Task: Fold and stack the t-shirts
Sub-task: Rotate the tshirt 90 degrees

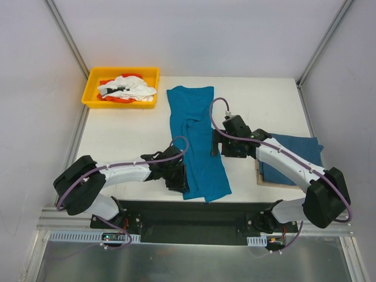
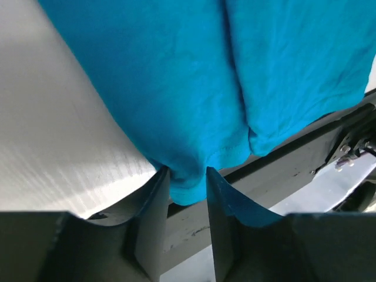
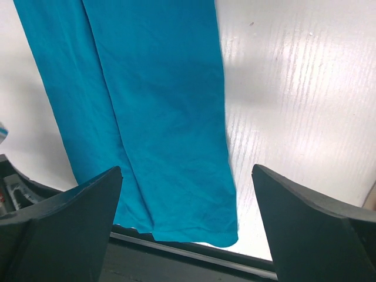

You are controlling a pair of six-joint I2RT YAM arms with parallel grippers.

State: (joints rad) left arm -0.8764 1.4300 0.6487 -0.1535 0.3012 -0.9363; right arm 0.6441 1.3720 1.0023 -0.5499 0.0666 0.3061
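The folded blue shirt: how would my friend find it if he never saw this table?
Start at the white table and go to its right edge. The folded t-shirt lies there as a small neat rectangle on a tan board. The only other teal thing, the long t-shirt, stretches down the table's middle instead.

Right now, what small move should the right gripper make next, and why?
Probably lower the right gripper and close on the near right corner of the shirt. The left gripper is closing on the near left hem, while the right hangs open above the cloth, holding nothing.
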